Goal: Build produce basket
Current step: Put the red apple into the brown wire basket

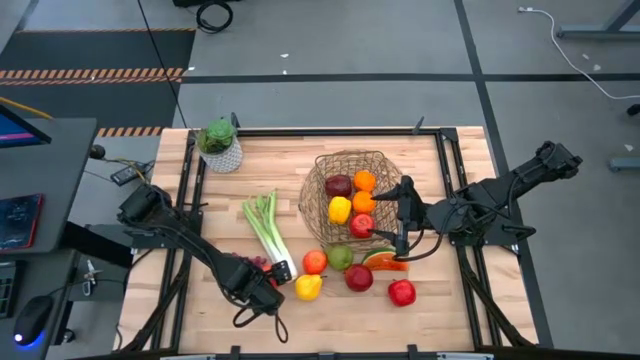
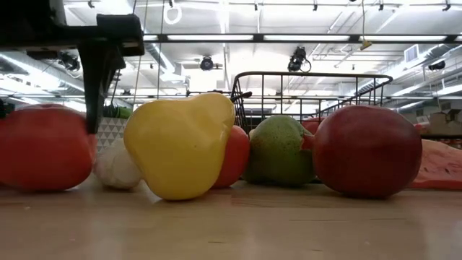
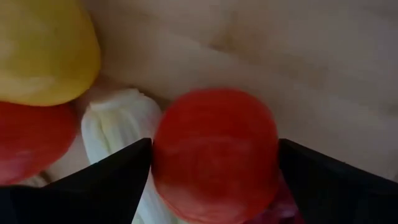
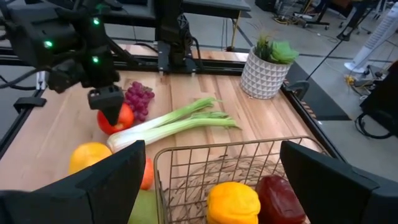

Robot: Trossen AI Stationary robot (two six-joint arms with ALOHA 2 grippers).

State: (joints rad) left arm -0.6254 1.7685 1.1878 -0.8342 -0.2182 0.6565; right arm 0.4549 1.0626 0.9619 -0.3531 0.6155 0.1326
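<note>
Down at the near edge of the worktop point(image 1: 430, 310), the left pincer point(image 3: 214, 180) is spread wide around a red apple point(image 3: 214, 152), one dark finger on each side; whether they actually touch it is hard to say. Right beside that apple lies the white bulb end of the leek point(image 1: 266, 231), and its long axis runs away from the near edge, green leaves pointing toward the potted plant point(image 1: 220, 143) at the far left corner. Purple grapes point(image 4: 139, 98) sit just beside the left pincer. Along the near row: a yellow pear point(image 1: 308, 287), a round green fruit point(image 1: 341, 256), more red apples, a watermelon slice point(image 1: 385, 262). Farther back, the basket point(image 1: 322, 190) sits mid-worktop, holding a yellow pepper point(image 1: 340, 209), oranges and apples. The right pincer point(image 1: 402, 218) hangs at the basket's right rim, fingers spread, holding nothing.
</note>
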